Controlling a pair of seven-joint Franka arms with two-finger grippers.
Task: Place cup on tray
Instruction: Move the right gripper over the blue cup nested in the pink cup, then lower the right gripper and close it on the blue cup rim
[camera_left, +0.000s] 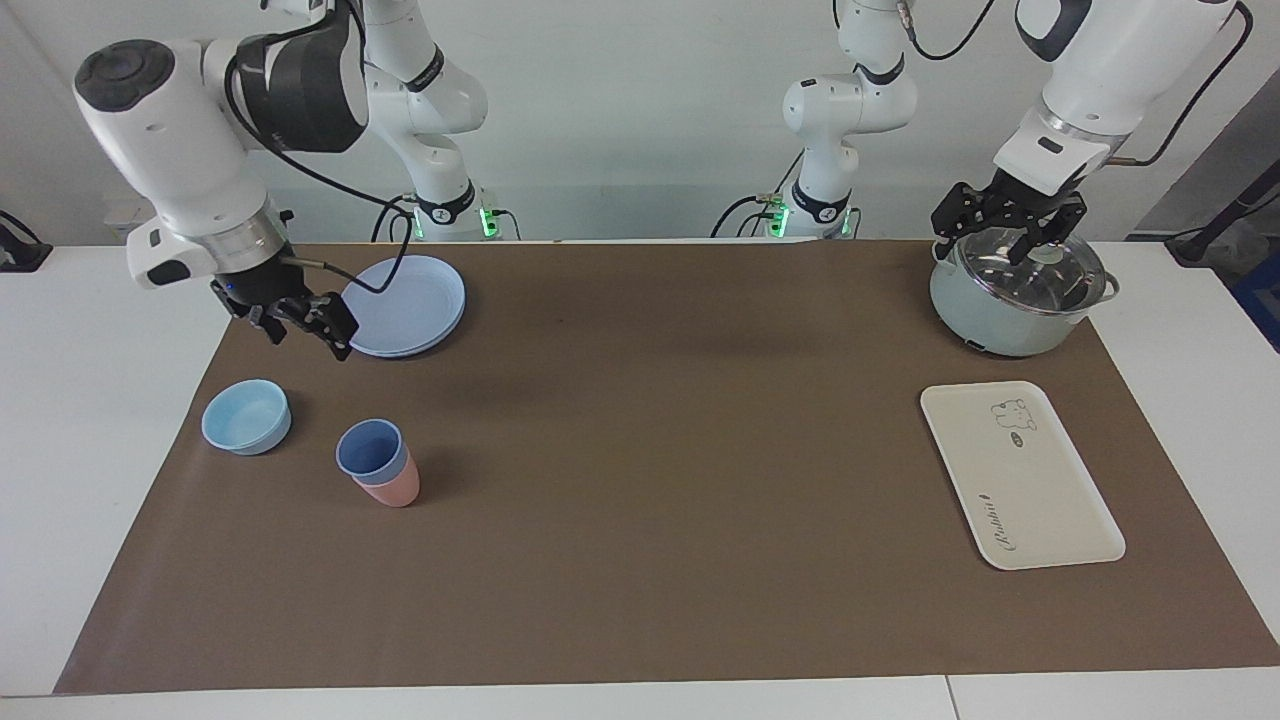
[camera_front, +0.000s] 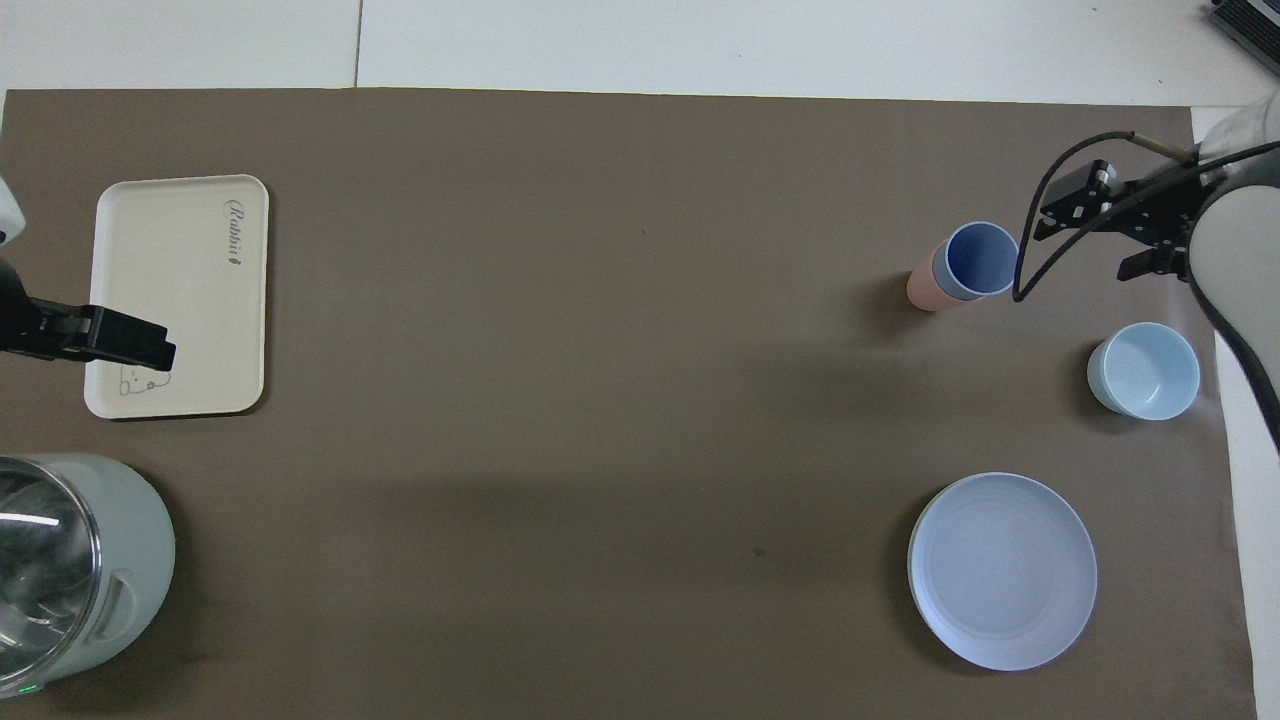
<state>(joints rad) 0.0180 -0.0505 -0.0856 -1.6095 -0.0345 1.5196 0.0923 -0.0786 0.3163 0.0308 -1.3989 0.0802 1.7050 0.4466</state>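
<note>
You find the cup (camera_left: 370, 450) in the lower left of the facing view, toward the right arm's end of the desk (camera_left: 650, 450). It stands upright inside a pink cup (camera_left: 397, 490), so I judge it must be lifted straight out. The tray (camera_left: 1040, 490) lies in the lower right of this view, well apart from the cup and with nothing on it. For this reason the task is not yet begun.

The right claw (camera_left: 305, 325) hangs in the air above the cups in the frame, between the plate (camera_left: 405, 305) and the bowl (camera_left: 245, 415). It is released. The left claw (camera_left: 1010, 225) waits released over the pot (camera_left: 1010, 310), upper right.

You can count two cups, one bowl, one plate, one tray and one pot.
</note>
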